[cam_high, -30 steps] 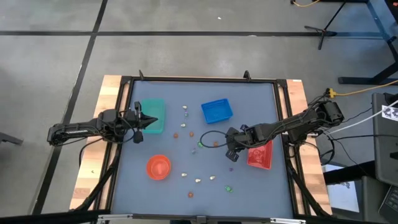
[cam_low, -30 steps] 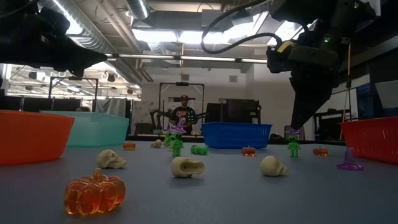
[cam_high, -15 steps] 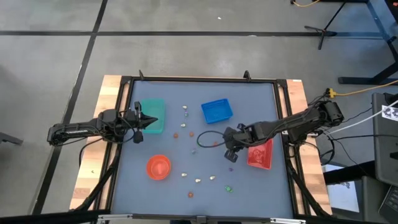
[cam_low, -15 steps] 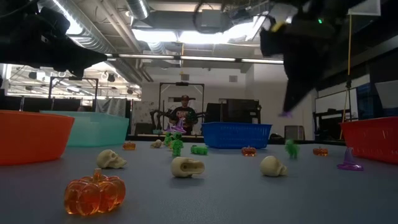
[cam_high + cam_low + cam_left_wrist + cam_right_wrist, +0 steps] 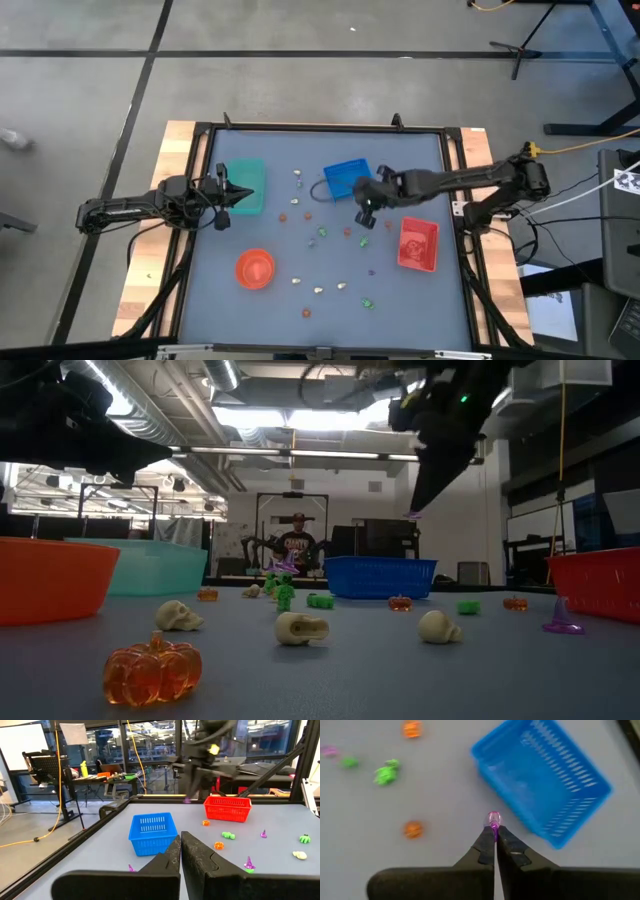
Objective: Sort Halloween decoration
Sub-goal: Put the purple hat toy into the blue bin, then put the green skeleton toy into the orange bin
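The Halloween decoration is many tiny trinkets lying scattered on the grey table: cream skulls (image 5: 301, 628), orange pumpkins (image 5: 152, 671), green figures (image 5: 285, 593) and purple hats (image 5: 563, 618). My right gripper (image 5: 362, 214) hangs high above the table beside the blue tray (image 5: 348, 178), shut on a small purple trinket (image 5: 493, 819). My left gripper (image 5: 243, 195) is shut with nothing in it and hovers over the teal tray (image 5: 245, 187); its fingers (image 5: 172, 851) show pressed together. My right gripper pinches the purple trinket (image 5: 413, 515) between the free ends of its two fingers (image 5: 508, 844). It comes at it from above, pointing down. The trinket's lower end (image 5: 493, 815) sticks out past the fingertips. It is lifted well clear of the table.
The red tray (image 5: 418, 244) sits near the table's right edge and the orange round bowl (image 5: 254, 268) toward the near left. The table has a black raised frame (image 5: 320, 128). A person (image 5: 296, 540) stands in the room far behind the table.
My right gripper has risen and swung from beside the red tray toward the far side and left, up to the blue tray, carrying the purple trinket clear of the table. A green figure that stood near it now lies flat.
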`<state>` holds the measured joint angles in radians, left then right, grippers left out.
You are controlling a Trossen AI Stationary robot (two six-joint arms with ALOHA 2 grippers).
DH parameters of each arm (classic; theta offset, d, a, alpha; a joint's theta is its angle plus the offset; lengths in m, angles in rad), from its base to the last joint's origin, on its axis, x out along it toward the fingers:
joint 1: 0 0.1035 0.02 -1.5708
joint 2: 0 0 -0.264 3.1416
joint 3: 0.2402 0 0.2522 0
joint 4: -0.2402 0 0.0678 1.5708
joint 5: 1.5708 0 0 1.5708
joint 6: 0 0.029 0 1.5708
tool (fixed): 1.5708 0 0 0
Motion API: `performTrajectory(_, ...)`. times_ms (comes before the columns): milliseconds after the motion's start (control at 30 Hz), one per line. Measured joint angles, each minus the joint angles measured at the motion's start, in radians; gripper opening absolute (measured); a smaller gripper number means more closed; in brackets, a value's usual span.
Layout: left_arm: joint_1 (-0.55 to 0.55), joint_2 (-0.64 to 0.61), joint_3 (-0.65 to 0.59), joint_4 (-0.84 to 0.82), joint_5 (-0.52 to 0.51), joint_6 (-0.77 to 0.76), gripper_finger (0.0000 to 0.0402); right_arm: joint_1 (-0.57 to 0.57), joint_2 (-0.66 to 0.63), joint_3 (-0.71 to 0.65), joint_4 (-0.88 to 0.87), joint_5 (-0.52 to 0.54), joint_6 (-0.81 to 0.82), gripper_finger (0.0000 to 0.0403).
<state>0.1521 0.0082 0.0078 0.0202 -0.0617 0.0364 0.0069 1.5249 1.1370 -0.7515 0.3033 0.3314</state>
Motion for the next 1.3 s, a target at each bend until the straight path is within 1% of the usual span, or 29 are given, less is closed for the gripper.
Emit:
performTrajectory(100, 0.0, 0.0, 0.0, 0.0, 0.0, 0.0, 0.0, -0.074, 0.0, 0.0, 0.011, -0.012, -0.059, 0.0002)
performTrajectory(333, 0.0, 0.0, 0.0, 0.0, 0.0, 0.0, 0.0, -0.198, 0.011, 0.0, 0.081, -0.123, -0.195, 0.0002)
performTrajectory(533, 0.0, 0.0, 0.0, 0.0, 0.0, 0.0, 0.0, -0.249, 0.07, -0.001, 0.129, -0.14, -0.235, 0.0003)
performTrajectory(667, 0.0, 0.0, 0.0, 0.0, 0.0, 0.0, 0.0, -0.266, 0.107, -0.001, 0.13, -0.139, -0.235, 0.0003)
performTrajectory(733, 0.0, 0.0, 0.0, 0.0, 0.0, 0.0, 0.0, -0.272, 0.116, -0.002, 0.13, -0.14, -0.236, 0.001)
performTrajectory(833, 0.0, 0.0, 0.0, 0.0, 0.0, 0.0, 0.0, -0.27, 0.123, -0.002, 0.133, -0.147, -0.236, 0.0038)
performTrajectory(1100, 0.0, 0.0, 0.0, 0.0, 0.0, 0.0, 0.0, -0.27, 0.123, -0.002, 0.133, -0.134, -0.237, 0.0152)
performTrajectory(1200, 0.0, 0.0, 0.0, 0.0, 0.0, 0.0, 0.0, -0.27, 0.123, -0.002, 0.133, -0.131, -0.237, 0.0183)
performTrajectory(1300, 0.0, 0.0, 0.0, 0.0, 0.0, -0.001, 0.0, -0.27, 0.123, -0.002, 0.133, -0.131, -0.237, 0.0203)
